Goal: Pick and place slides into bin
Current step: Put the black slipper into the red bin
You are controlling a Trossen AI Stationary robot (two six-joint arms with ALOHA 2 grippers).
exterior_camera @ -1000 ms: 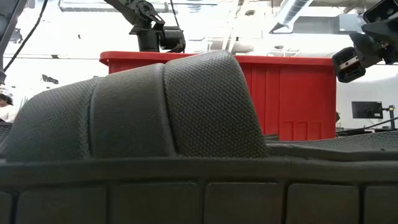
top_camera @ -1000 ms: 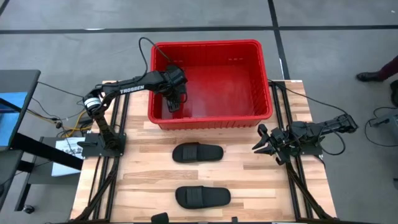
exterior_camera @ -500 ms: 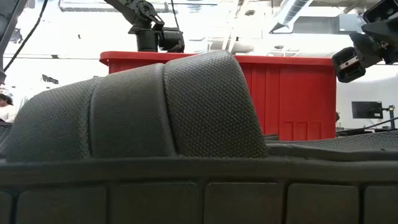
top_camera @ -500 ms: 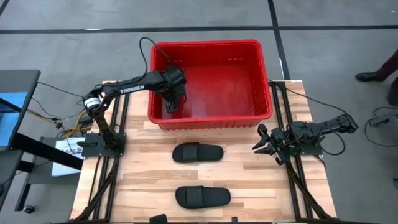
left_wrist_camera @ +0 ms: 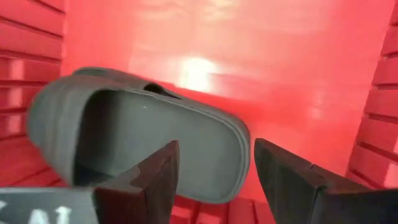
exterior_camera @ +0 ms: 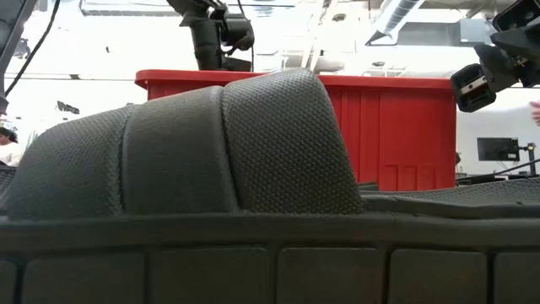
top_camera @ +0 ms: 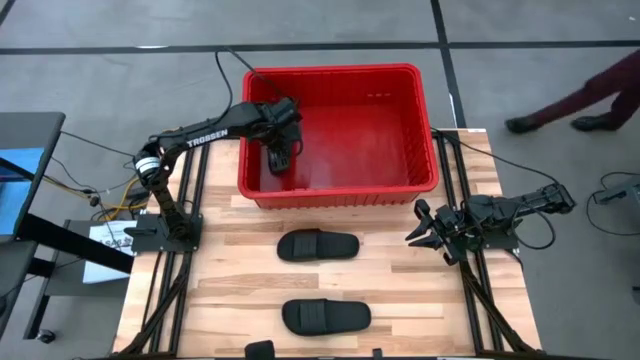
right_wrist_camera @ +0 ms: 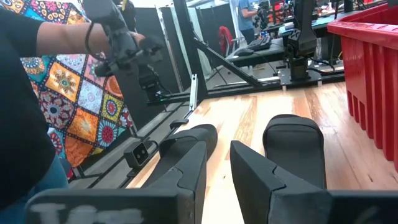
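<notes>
The red bin [top_camera: 400, 120] stands at the table's far edge. One black slide [left_wrist_camera: 137, 143] lies tilted on the bin's floor by its left wall. My left gripper [left_wrist_camera: 214, 146] hangs open above that slide, inside the bin's left part [top_camera: 280, 160], touching nothing. Two more slides [top_camera: 317, 245] [top_camera: 326, 316] lie flat on the wood in front of the bin. The nearer of these two fills the low view at the table's near edge. My right gripper [top_camera: 415, 232] waits at the table's right side, pointing level toward the left, fingers slightly apart with nothing between them.
A person's legs [top_camera: 570, 105] cross the floor beyond the table's far right corner. Another person [right_wrist_camera: 37, 93] stands off the table's near side, holding a device. Black frame rails [top_camera: 175, 260] run along both side edges.
My left gripper has risen a little inside the bin, staying open; the slide stays on the bin's floor. A person has stepped further into view at the far right.
</notes>
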